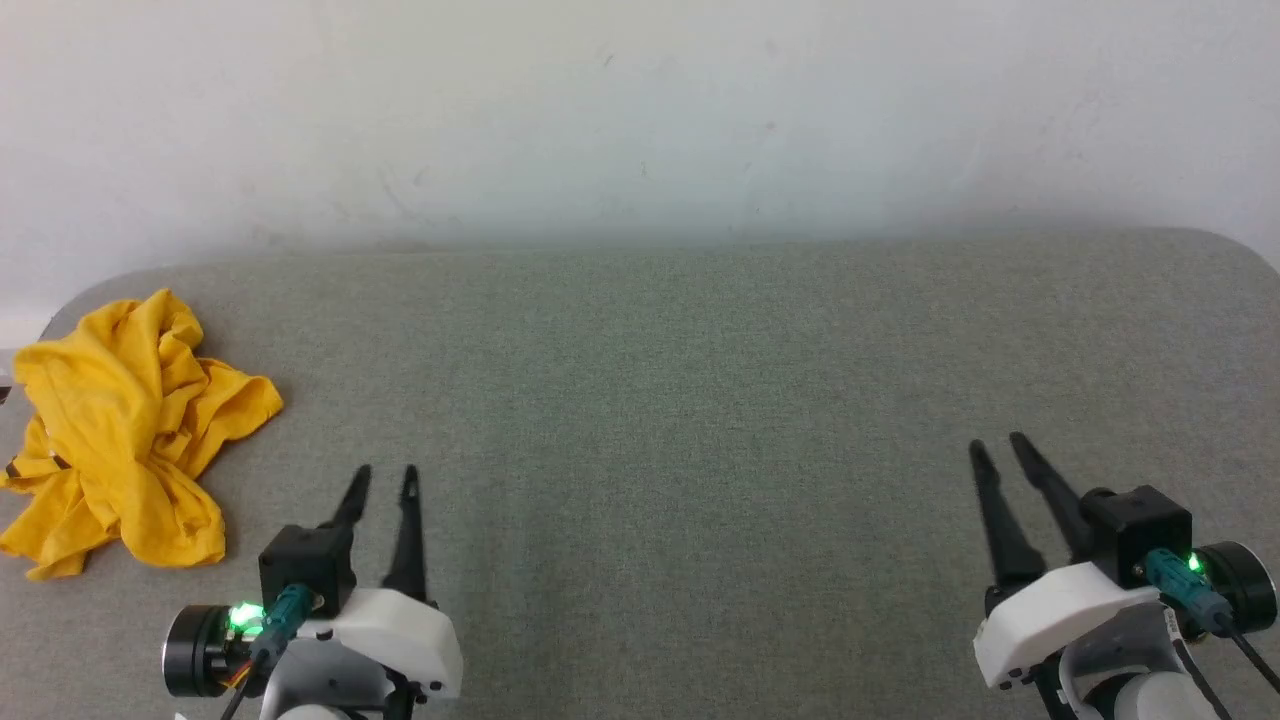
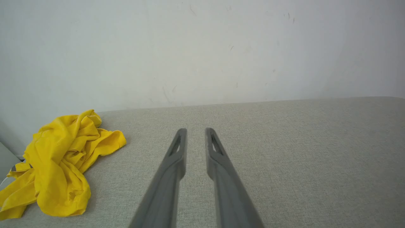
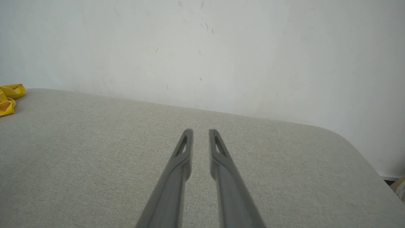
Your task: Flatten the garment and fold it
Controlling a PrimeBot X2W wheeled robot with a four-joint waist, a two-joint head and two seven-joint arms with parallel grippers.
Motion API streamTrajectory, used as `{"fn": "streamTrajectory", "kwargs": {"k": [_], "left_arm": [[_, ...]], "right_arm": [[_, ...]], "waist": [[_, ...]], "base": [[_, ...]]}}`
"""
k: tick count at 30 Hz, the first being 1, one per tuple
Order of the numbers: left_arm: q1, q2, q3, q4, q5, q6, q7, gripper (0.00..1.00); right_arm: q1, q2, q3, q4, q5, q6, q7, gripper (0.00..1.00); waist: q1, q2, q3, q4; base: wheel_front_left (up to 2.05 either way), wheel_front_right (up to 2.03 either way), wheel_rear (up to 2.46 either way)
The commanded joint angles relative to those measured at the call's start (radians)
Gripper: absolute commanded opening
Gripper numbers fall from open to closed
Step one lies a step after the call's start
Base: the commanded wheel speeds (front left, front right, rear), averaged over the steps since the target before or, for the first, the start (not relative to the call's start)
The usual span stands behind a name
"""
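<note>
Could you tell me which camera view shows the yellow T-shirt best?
The left wrist view: the crumpled garment appears largest. The head view shows it smaller, from above; the right wrist view catches a sliver.

One garment (image 1: 120, 440), two grippers (image 1: 385, 475) (image 1: 995, 445), one table (image 1: 700, 380).

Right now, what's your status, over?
Left pincer, right pincer open, empty. Yellow garment crumpled, left end of table, untouched. Nothing in between.
</note>
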State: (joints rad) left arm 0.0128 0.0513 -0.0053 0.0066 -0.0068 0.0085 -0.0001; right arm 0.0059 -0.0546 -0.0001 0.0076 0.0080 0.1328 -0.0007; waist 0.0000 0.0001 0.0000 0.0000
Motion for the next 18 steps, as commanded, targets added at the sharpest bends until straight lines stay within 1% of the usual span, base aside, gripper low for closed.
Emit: {"fn": "streamTrajectory", "kwargs": {"k": [1,18], "left_arm": [[0.0,0.0,-0.001,0.001,-0.002,0.0,-0.003,1.0],[0.003,0.0,-0.013,0.014,-0.033,0.008,-0.036,1.0]], "right_arm": [[0.001,0.0,-0.001,0.001,0.003,0.0,-0.003,1.0],[0.003,0.001,-0.014,0.003,0.027,0.0,-0.036,1.0]], "waist": [[0.0,-0.0001,0.0,0.0],[0.0,-0.0001,0.004,0.001]], "base": [[0.0,0.0,0.0],[0.0,0.0,0.0]]}}
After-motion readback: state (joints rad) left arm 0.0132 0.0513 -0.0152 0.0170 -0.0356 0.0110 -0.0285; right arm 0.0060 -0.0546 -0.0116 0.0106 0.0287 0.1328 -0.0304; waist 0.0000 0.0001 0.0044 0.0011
